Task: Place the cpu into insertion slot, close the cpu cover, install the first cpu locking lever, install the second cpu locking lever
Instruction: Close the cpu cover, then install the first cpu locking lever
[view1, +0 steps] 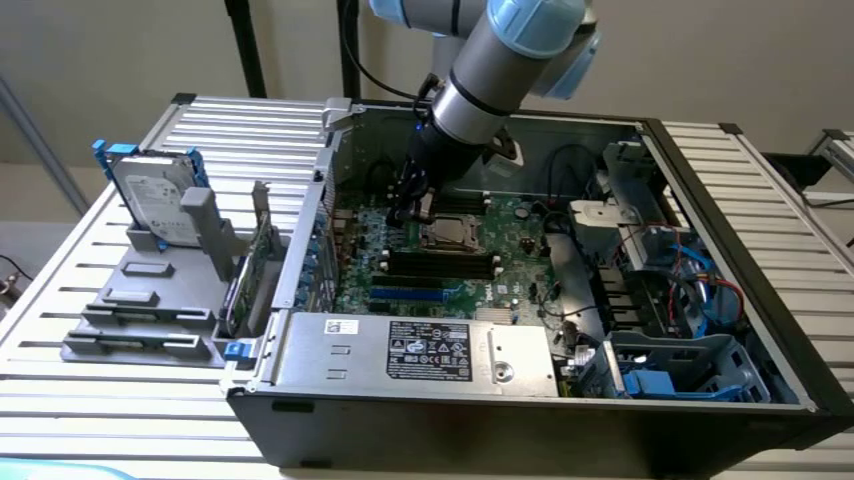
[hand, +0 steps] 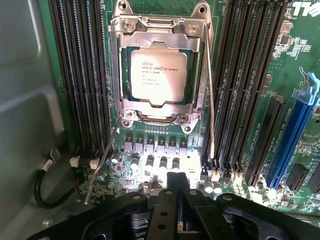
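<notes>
One cpu (hand: 158, 75) is sitting in the insertion slot (view1: 454, 233), mid-frame in the exterior view, under the lowered cpu cover (hand: 116, 75). Both locking levers (hand: 102, 160) are seemingly standing unlatched. The gripper (hand: 178, 176), jaws pressed together and empty, is hovering nearby; pushing near a lever's tip is likely giving best control.

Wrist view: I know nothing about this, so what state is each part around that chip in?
cpu cover, closed flat.
cpu, seated beneath it, silvery face up.
slanting locking lever, unlatched, swung out from the cover.
straight locking lever, alongside the cover; latched or not, cannot tell.
memory slots, look empty.
</notes>
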